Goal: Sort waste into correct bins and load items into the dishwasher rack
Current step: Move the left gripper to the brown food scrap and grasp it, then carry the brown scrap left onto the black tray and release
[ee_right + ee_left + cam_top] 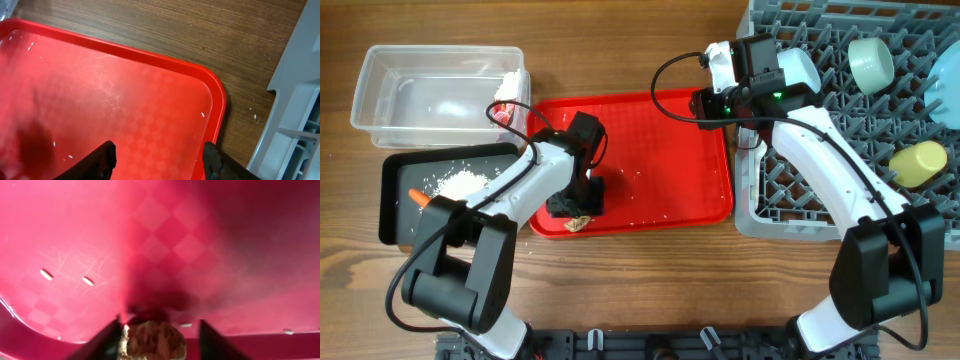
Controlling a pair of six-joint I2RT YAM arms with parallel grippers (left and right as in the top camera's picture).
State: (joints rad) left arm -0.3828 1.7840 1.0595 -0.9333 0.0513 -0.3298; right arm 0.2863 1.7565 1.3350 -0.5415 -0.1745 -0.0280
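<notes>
A brown-beige food lump lies on the flat red tray near its front edge. My left gripper is down around it. The left finger touches the lump, and a small gap shows at the right finger. My right gripper hovers open and empty over the tray's back right corner, next to the grey dishwasher rack. In the rack are a pale bowl, a yellow cup and a blue plate. The black tray holds rice grains and a carrot.
The clear tub stands at the back left with a red-and-white wrapper at its right end. Stray rice grains dot the red tray. A strip of bare wood separates the red tray from the rack.
</notes>
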